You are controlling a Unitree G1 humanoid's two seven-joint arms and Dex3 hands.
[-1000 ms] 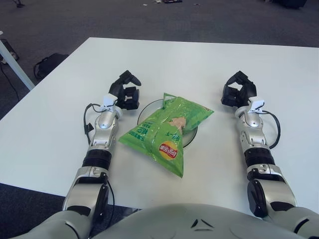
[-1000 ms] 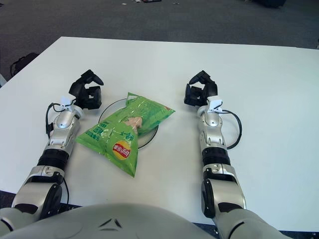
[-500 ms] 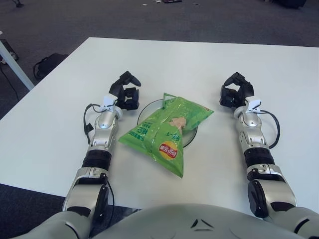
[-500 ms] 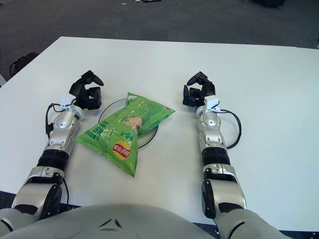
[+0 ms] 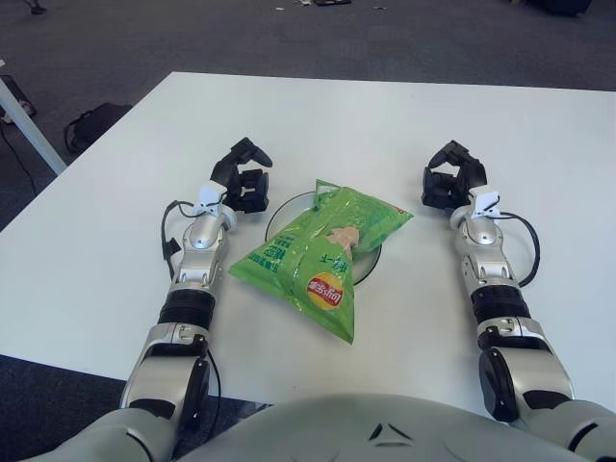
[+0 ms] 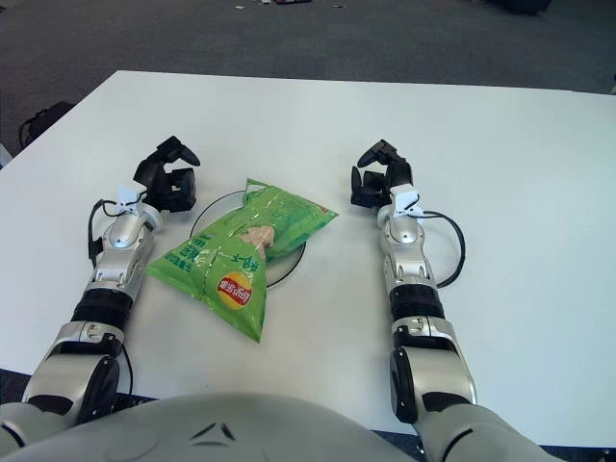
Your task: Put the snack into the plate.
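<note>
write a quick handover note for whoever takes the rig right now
Left hand: on the table just left of the plate, fingers loosely curled, holding nothing.
Right hand: on the table right of the plate, apart from it, fingers loosely curled, holding nothing.
Snack: green chip bag lying across the plate, covering most of it; its near end hangs past the rim toward the robot.
Done: the bag is on the plate and released.
Left: probably nothing beyond parking the hands; nudge the bag back only if you want it centred.
</note>
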